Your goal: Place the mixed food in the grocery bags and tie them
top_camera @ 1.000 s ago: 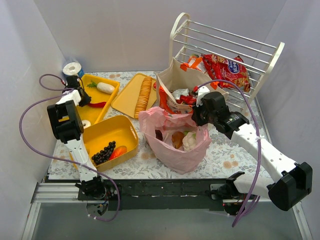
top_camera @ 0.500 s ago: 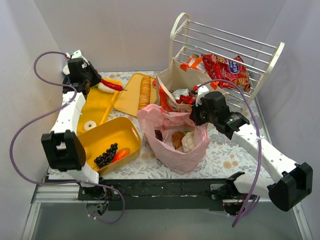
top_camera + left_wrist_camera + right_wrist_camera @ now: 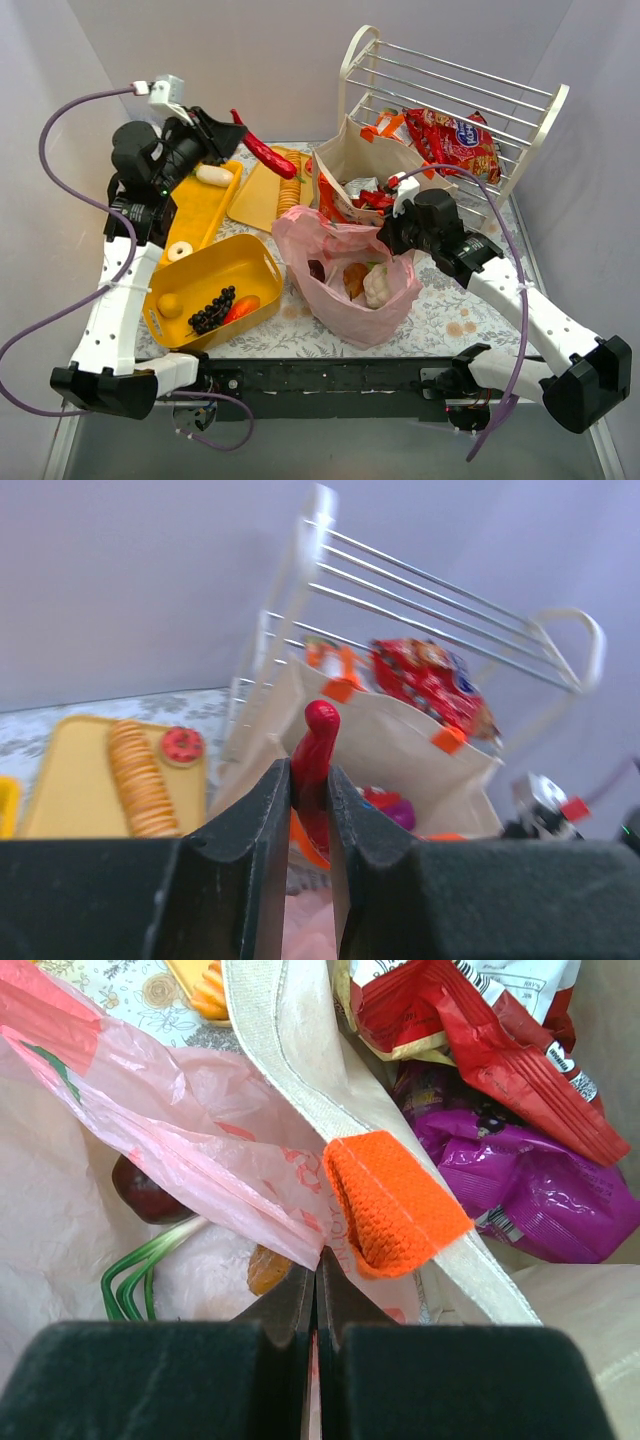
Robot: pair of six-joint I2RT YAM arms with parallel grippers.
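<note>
1. A red chili (image 3: 262, 150) is clamped between the fingers of the left gripper (image 3: 228, 125) and held in the air over the yellow trays (image 3: 250, 200), left of the tote (image 3: 372, 160).
2. The rim of the pink bag (image 3: 345, 310) is pinched by the closed right gripper (image 3: 393, 236), just beside the tote's orange strap (image 3: 395, 1200).
3. A dark fruit (image 3: 140, 1190) and green stalks (image 3: 135, 1272) are seen inside the pink bag.
4. A red packet (image 3: 480, 1035) and a purple packet (image 3: 520, 1180) are contained in the tote.
</note>
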